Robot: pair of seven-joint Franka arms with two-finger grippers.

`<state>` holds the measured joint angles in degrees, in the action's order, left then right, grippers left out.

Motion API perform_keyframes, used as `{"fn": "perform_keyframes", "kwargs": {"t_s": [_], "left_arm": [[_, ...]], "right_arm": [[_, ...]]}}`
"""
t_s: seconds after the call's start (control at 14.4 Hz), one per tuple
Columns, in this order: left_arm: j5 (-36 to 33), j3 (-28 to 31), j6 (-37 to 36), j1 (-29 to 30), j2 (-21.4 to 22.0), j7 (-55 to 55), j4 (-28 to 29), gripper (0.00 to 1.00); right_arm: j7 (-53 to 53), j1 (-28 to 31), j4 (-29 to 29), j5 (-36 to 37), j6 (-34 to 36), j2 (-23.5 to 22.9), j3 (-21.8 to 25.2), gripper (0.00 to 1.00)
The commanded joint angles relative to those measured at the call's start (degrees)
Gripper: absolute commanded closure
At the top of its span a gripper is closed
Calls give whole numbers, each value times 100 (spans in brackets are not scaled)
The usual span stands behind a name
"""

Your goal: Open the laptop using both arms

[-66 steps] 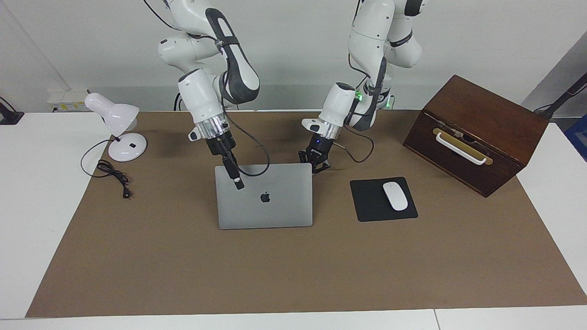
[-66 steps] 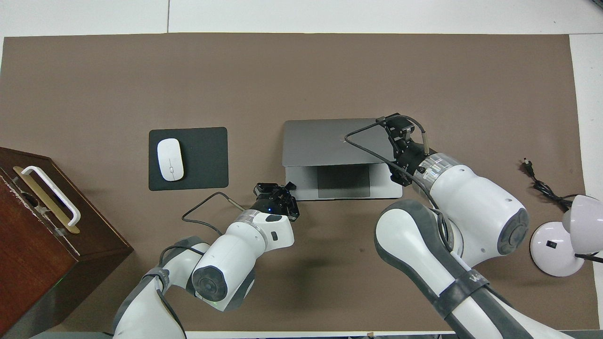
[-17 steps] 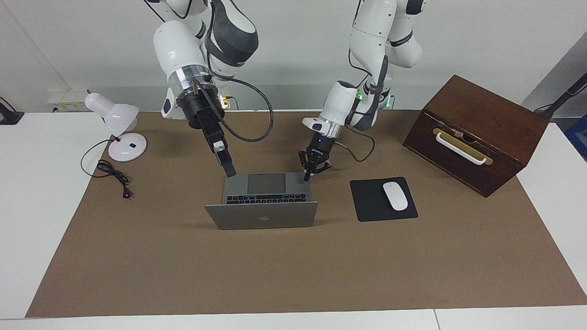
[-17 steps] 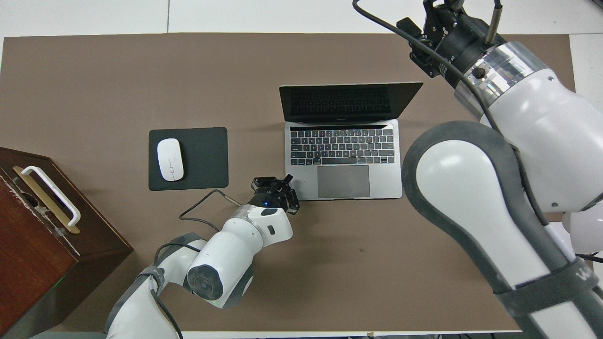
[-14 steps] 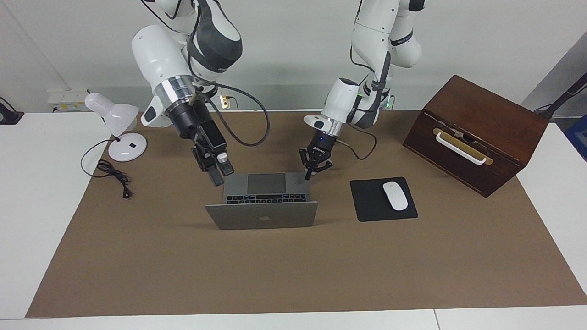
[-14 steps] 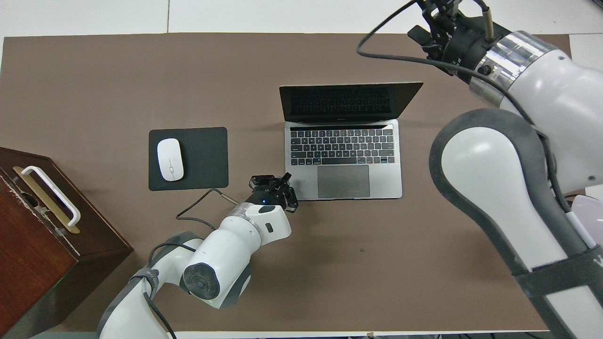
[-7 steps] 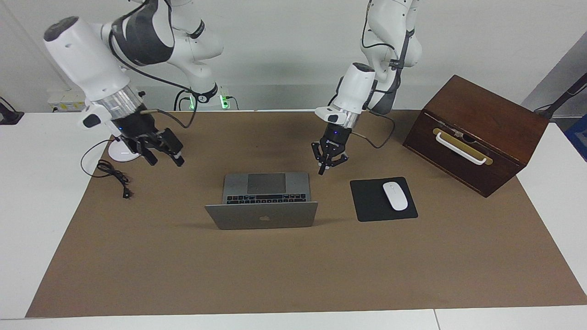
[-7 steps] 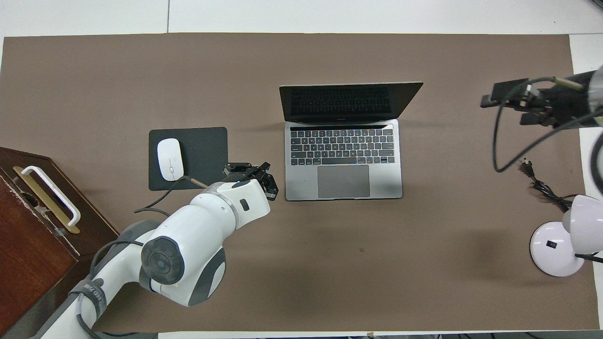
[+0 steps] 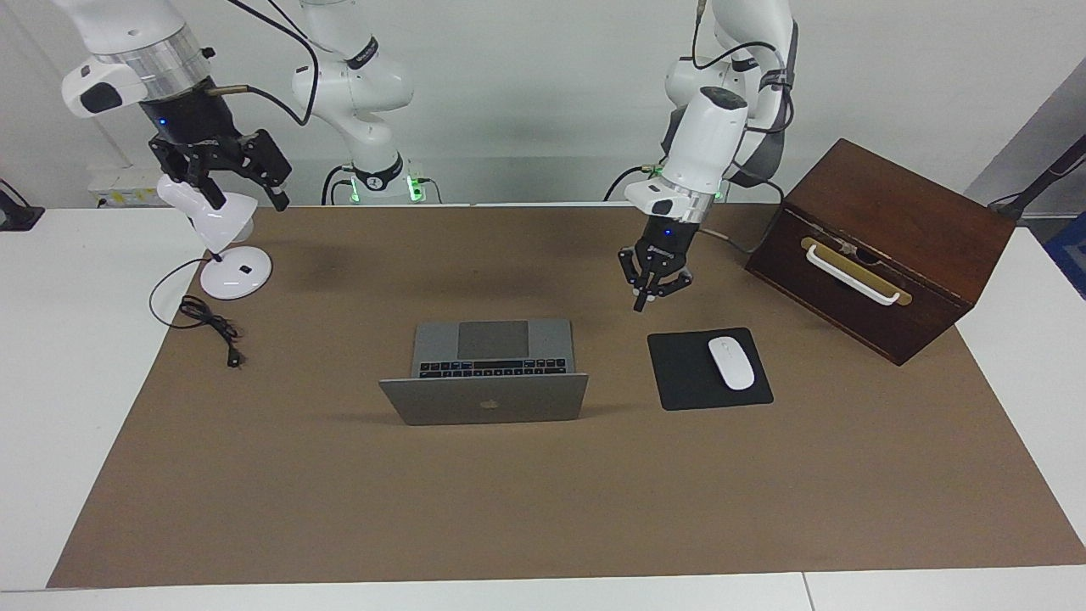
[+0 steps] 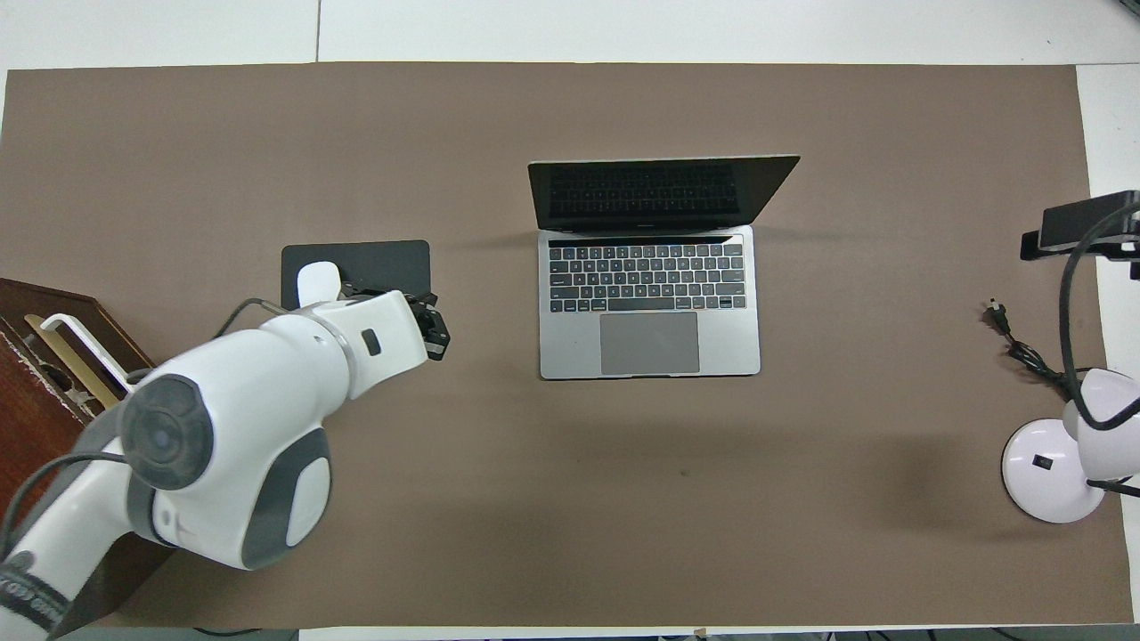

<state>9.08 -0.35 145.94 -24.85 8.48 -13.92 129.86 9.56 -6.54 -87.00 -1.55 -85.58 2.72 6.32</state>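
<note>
Standing open, the laptop (image 9: pixel 484 373) is lying below and apart from both pincers. The left gripper (image 9: pixel 642 299), pressed together, is hanging nearer to it; the right gripper (image 9: pixel 242 182) is hanging spread over the lamp (image 9: pixel 216 233).

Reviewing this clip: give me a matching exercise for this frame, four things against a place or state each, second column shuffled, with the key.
Things:
1. laptop
2. mouse
3. left gripper
4. right gripper

Places or states:
A. up in the air over the lamp
B. lying on the black pad
C. lid raised, keyboard showing
D. shut, in the air between the laptop and the wooden box, holding nothing

Pairs: 1-C, 2-B, 3-D, 4-A
</note>
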Motion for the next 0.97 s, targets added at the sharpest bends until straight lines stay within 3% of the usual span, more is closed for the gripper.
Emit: {"fn": "perform_keyframes", "kwargs": {"t_s": [0.0, 0.42, 0.49, 0.56, 0.69, 0.9], "left_arm": [[85, -35, -1091, 470, 267, -497, -461, 100], [33, -35, -2621, 1516, 593, -1455, -1049, 100], [15, -35, -2893, 1640, 593, -1465, -1216, 95], [6, -35, -3105, 1728, 584, -1465, -1348, 78], [6, -26, -3291, 1947, 593, -1430, -1411, 0], [6, -35, -3344, 2299, 637, -1430, -1411, 0]], "right_arm": [[-225, 100, -350, 383, 340, -53, -140, 0], [-534, 398, -484, 392, 385, 97, -79, 0], [-656, 503, -493, 375, 323, 97, -70, 0], [-788, 600, -493, 357, 297, 89, -78, 0], [-824, 1055, -493, 287, 288, 54, -436, 0], [-781, 1190, -502, 269, 165, 36, -641, 0]]}}
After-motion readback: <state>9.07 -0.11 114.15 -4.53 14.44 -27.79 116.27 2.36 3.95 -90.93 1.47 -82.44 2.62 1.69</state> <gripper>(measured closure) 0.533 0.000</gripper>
